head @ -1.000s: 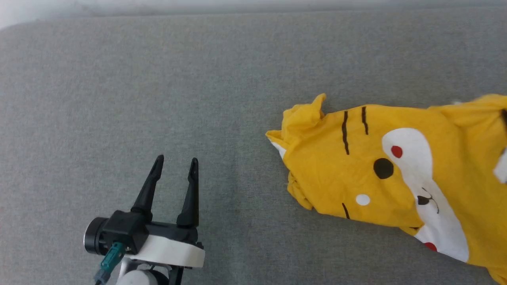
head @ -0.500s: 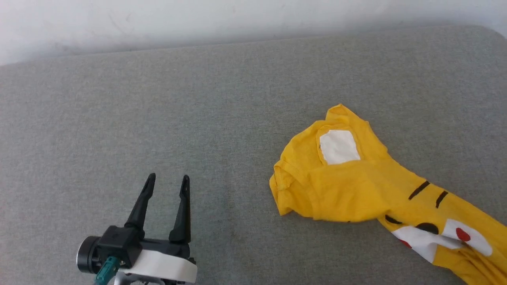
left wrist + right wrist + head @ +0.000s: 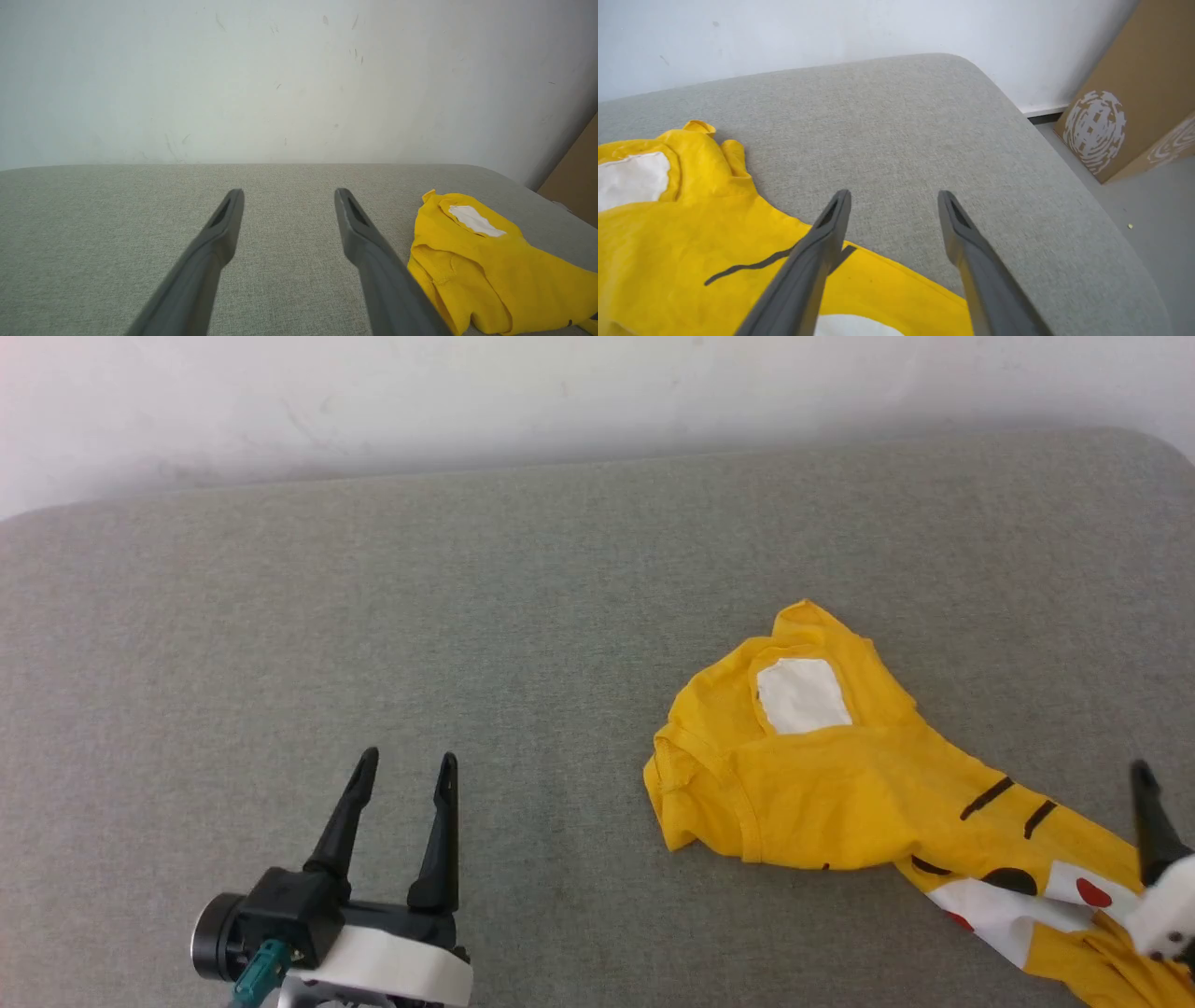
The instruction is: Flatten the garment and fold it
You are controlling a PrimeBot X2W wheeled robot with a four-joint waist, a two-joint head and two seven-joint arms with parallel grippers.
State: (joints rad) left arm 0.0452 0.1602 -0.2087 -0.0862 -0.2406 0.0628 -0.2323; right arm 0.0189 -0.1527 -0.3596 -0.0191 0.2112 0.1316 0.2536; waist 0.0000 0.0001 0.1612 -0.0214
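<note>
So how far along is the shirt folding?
Done: nothing; the shirt lies crumpled on the grey pad. In hand: nothing; the left gripper is open over bare pad, the right gripper open above the shirt's edge. Left: flattening, then every fold.

left tool (image 3: 288, 205) – fingers spread, empty | garment (image 3: 486, 261) – crumpled, right of it | grey cushion (image 3: 117, 224)

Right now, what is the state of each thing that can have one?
yellow tiger T-shirt: bunched up on the grey cushion, neither flat nor folded, not held.
left end effector: open, empty, apart from the T-shirt.
right end effector: open, empty, over the T-shirt's edge.
</note>
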